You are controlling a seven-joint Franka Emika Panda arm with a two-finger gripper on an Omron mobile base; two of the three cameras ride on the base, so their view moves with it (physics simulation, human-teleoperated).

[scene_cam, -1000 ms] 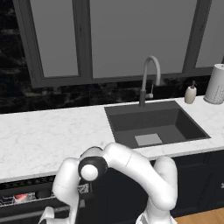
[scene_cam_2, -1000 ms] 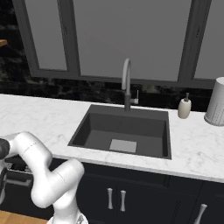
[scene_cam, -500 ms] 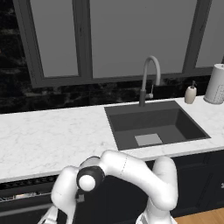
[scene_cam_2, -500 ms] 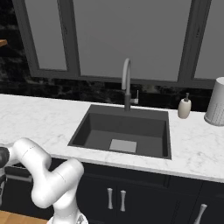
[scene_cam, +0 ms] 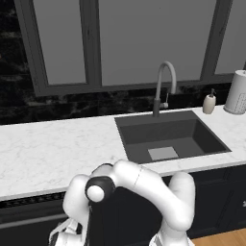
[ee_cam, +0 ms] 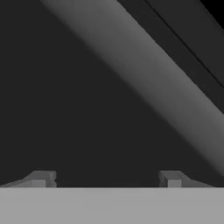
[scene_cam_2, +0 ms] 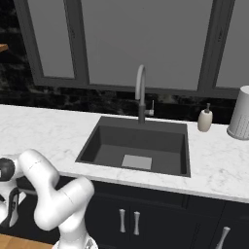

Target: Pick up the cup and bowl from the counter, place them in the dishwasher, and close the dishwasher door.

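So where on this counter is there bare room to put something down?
The widest free patch is the counter left of the sink, running back to the dark backsplash. It's tighter to the right of the sink, where the soap bottle and the perforated cylinder stand near the back.

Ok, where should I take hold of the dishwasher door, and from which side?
Probably the bar handle: the rest of the dishwasher door is a flat panel with nothing to pinch. Come straight at its front, rolling the open gripper so the jaws straddle the bar, which runs diagonally in the hand view.

grey windows point(scene_cam: 144, 43), black backsplash point(scene_cam: 72, 108), dark cabinets point(scene_cam_2: 160, 219)
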